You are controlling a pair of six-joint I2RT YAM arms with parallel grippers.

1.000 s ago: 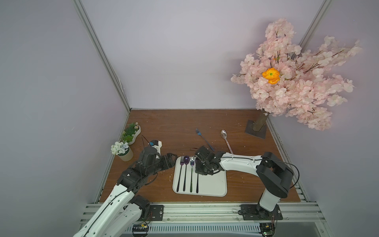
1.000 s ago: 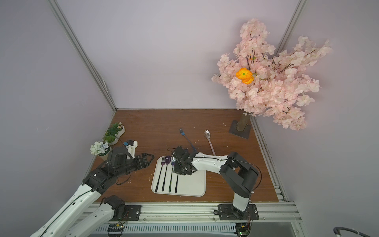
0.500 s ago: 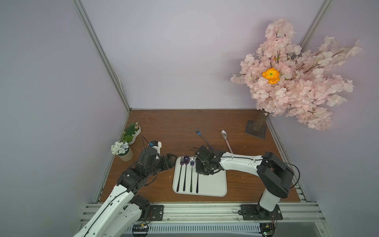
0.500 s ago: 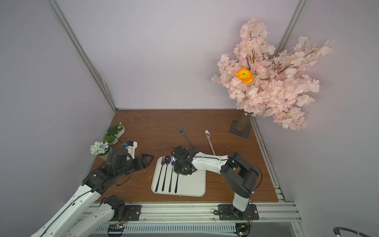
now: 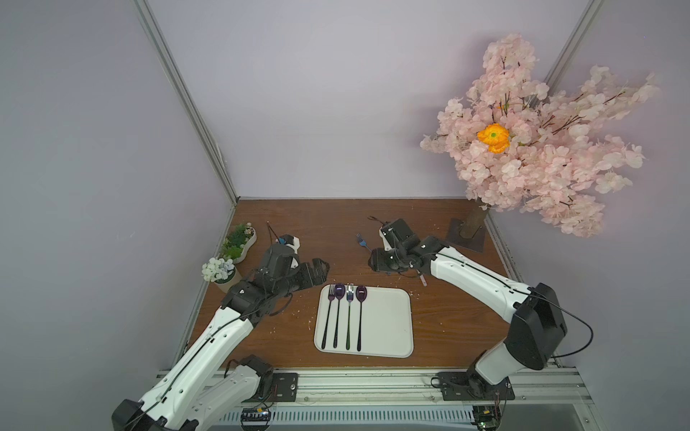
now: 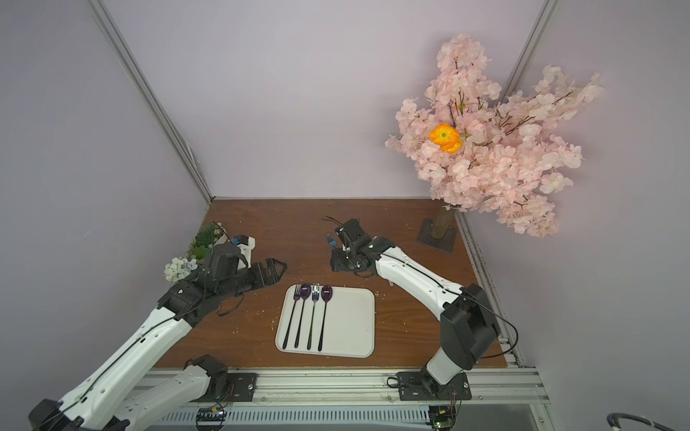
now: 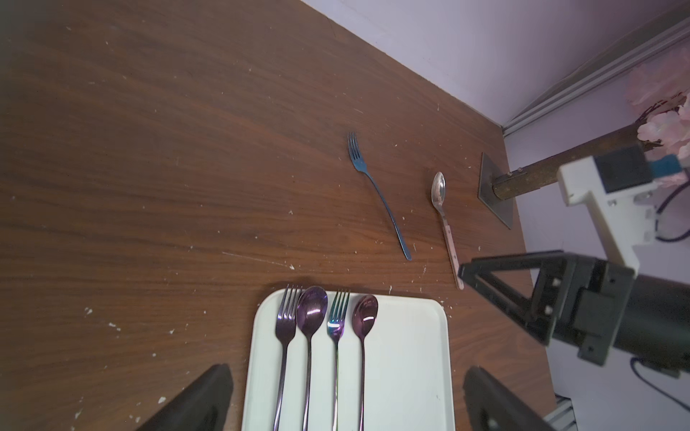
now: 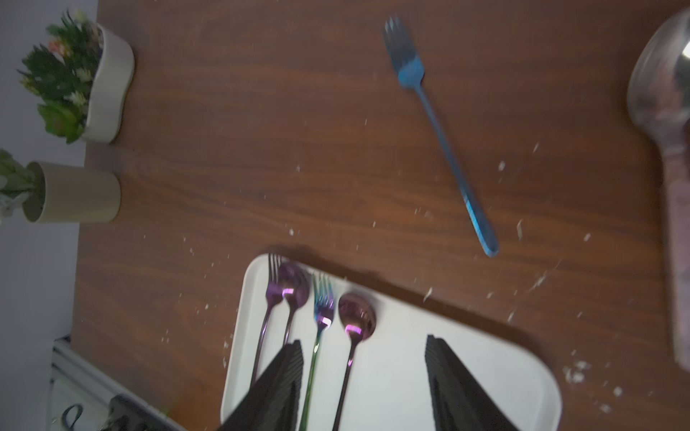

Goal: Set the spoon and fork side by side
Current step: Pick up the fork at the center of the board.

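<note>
A wooden table (image 5: 298, 224) carries a white tray (image 5: 388, 328). The left gripper (image 5: 320, 271) hovers just beside the tray's far left corner, jaws wide apart and empty. The right gripper (image 5: 374, 260) hovers beyond the tray's far edge, jaws apart, holding nothing. On the tray's left half lies a row of four utensils (image 7: 337, 326): fork, spoon, fork, spoon, all parallel. Beyond the tray's far edge lie a blue fork (image 7: 379, 194) and a silver spoon (image 7: 442, 209), apart from each other. The likely next step is for the right gripper to straddle the blue fork's thin handle mid-length, close low against the table, then lay it parallel beside the last spoon.
</note>
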